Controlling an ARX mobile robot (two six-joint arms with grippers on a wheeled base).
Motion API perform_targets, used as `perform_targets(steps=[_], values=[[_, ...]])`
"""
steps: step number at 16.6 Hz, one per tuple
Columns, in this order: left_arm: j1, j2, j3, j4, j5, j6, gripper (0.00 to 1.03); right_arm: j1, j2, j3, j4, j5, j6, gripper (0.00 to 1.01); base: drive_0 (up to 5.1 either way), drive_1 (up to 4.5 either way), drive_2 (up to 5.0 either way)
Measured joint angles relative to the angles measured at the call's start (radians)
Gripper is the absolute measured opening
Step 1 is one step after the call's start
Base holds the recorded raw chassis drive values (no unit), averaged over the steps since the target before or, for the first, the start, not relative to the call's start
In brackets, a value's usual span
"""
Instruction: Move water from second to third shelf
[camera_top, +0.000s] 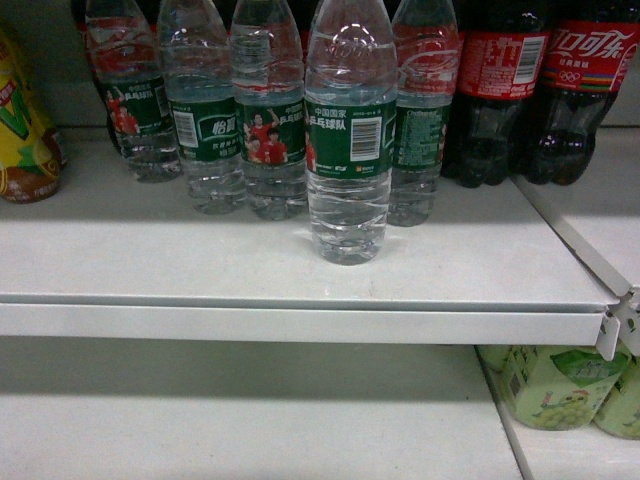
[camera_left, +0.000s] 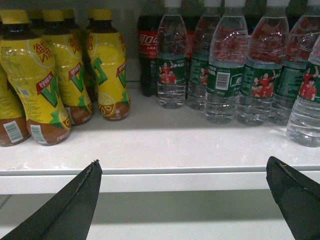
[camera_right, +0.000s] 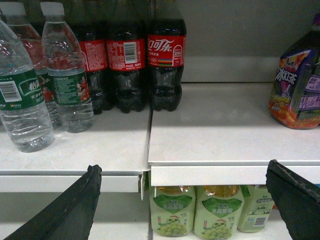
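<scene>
My left gripper (camera_left: 182, 200) and right gripper (camera_right: 182, 200) hang wide, empty. The front water (camera_top: 348, 140) stands at twelve o'clock; I should close squarely around its label.

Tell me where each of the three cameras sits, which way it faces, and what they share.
Head: on the robot, slanting down at the front water bottle on the white shelf; no robot parts show.
Left wrist: level with the shelf edge, facing yellow tea bottles; open left gripper frames the bottom.
Right wrist: further right, facing cola bottles; open right gripper shows.
All three share the water bottles.
</scene>
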Motion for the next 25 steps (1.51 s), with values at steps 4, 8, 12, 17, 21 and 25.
perform_targets(steps=[4,8,12,17,21,25], values=[[0.000,0.000,0.000,0.000,0.000,0.000,0.98,0.000,0.000,0.000,0.000,0.000,0.000,0.98,0.0,0.00,0.0],[0.000,0.000,0.000,0.000,0.000,0.000,0.98,0.000,0.000,0.000,0.000,0.000,0.000,0.98,0.0,0.00,0.0],[0.000,0.000,0.000,0.000,0.000,0.000,0.98,0.000,0.000,0.000,0.000,0.000,0.000,0.98,0.0,0.00,0.0],[0.000,0.000,0.000,0.000,0.000,0.000,0.98,0.000,0.000,0.000,0.000,0.000,0.000,0.98,0.0,0.00,0.0],[0.000,0.000,0.000,0.000,0.000,0.000,0.98,0.000,0.000,0.000,0.000,0.000,0.000,0.98,0.0,0.00,0.0],[0.000,0.000,0.000,0.000,0.000,0.000,0.98,0.000,0.000,0.000,0.000,0.000,0.000,0.98,0.0,0.00,0.0]])
